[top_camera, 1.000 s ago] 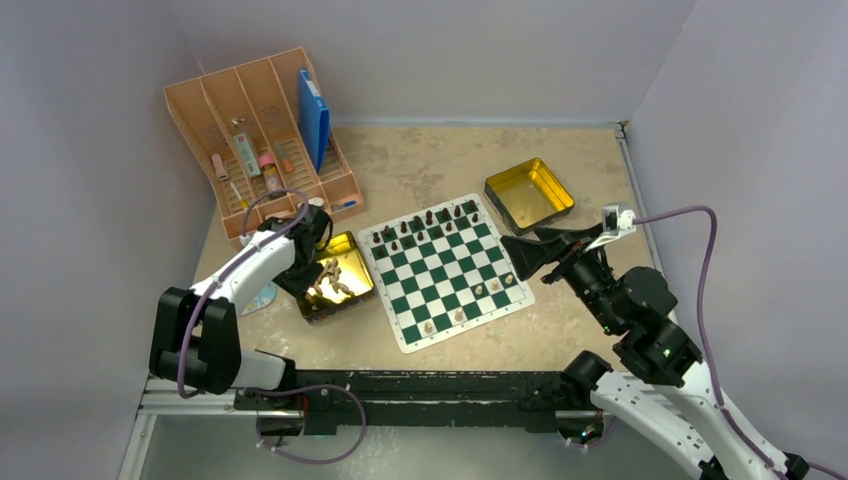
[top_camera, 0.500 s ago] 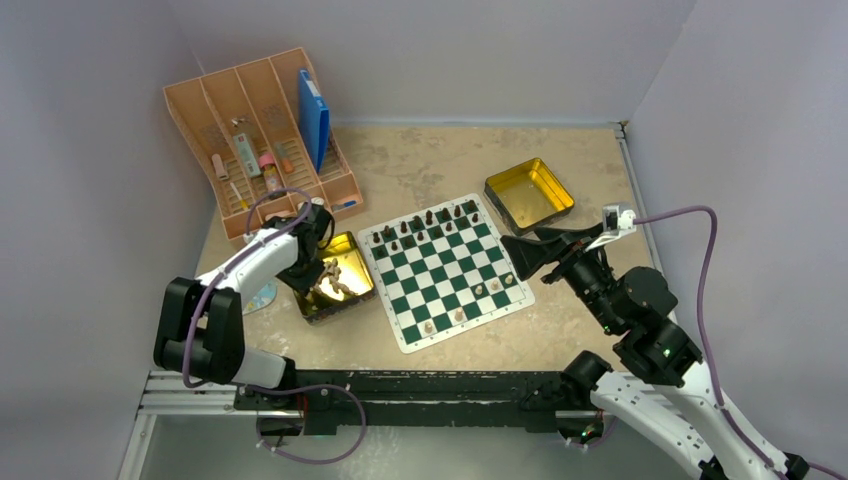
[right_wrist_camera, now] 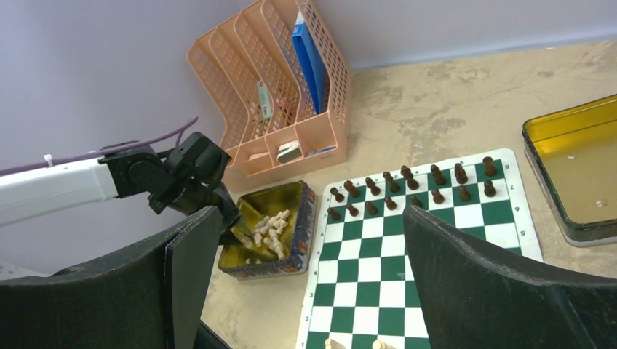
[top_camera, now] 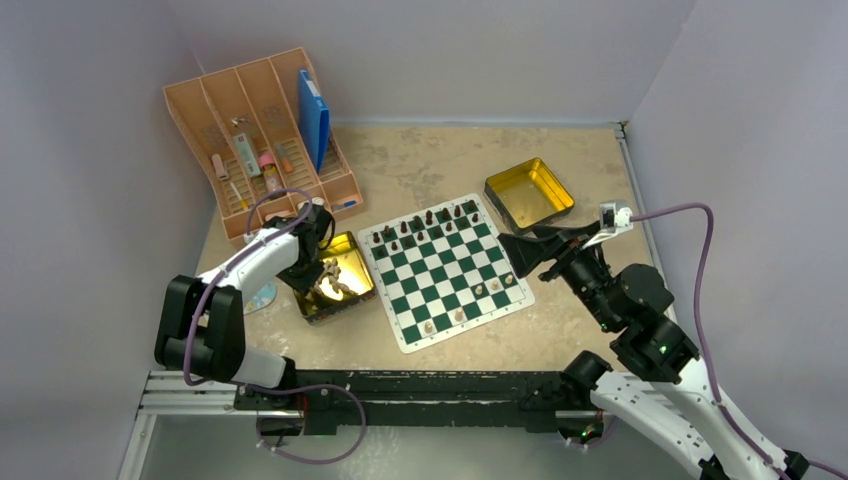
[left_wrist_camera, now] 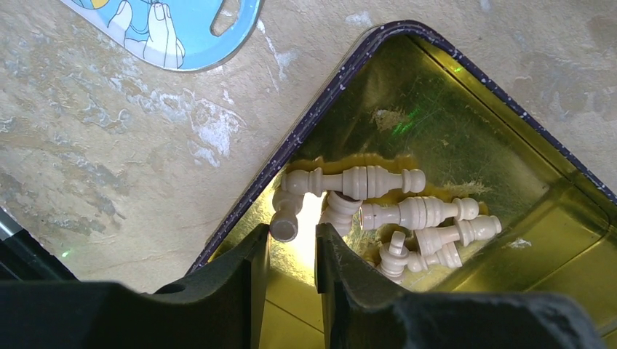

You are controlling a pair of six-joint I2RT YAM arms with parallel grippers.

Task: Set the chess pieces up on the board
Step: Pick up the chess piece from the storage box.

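Observation:
The board (top_camera: 445, 268) lies mid-table, with dark chessmen along its far rows and several pale chess pieces (top_camera: 479, 290) near its front right. More pale chess pieces (left_wrist_camera: 378, 211) lie heaped in a gold tin (left_wrist_camera: 436, 109) left of the board. My left gripper (left_wrist_camera: 291, 243) reaches down into that tin (top_camera: 350, 245). Its jaws stand a narrow gap apart. One lying piece (left_wrist_camera: 285, 222) rests at the tip of the left finger, with a gap to the other finger. My right gripper (top_camera: 528, 255) hovers wide open over the board's right edge, holding nothing (right_wrist_camera: 309, 225).
A pink desk organizer (top_camera: 260, 130) with a blue folder stands at the back left. A second gold tin (top_camera: 528, 193) sits behind the board's right corner. A blue-and-white disc (left_wrist_camera: 167, 29) lies left of the tin. Walls close in on three sides.
The left gripper's jaws have narrowed over the pale pieces in the tin, and the arm has shifted slightly. The right gripper has drifted a little toward the back.

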